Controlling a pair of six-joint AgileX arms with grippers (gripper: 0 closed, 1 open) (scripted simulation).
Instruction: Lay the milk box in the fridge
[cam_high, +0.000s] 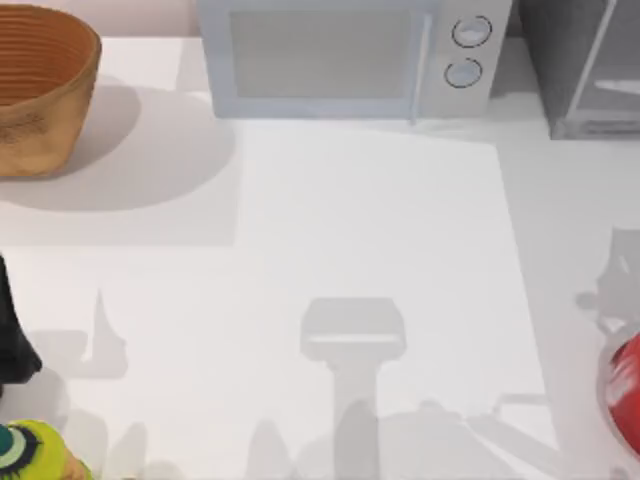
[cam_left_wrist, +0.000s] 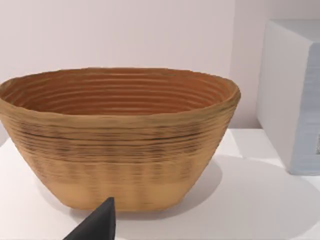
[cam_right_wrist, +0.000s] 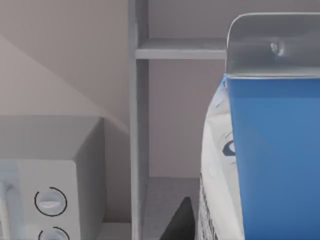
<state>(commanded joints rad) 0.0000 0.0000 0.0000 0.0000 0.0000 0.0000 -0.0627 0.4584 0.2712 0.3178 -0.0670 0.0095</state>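
Woven brown wicker basket (cam_left_wrist: 120, 135) at table's far left, nothing inside | small blue milk box (cam_right_wrist: 270, 160) close before right wrist camera, facing open dark grey fridge (cam_right_wrist: 165, 125), grip unclear | light grey microwave (cam_high: 340, 55) beside fridge

White table (cam_high: 380, 250) under hard light, pale pinkish wall (cam_left_wrist: 115, 35) behind.
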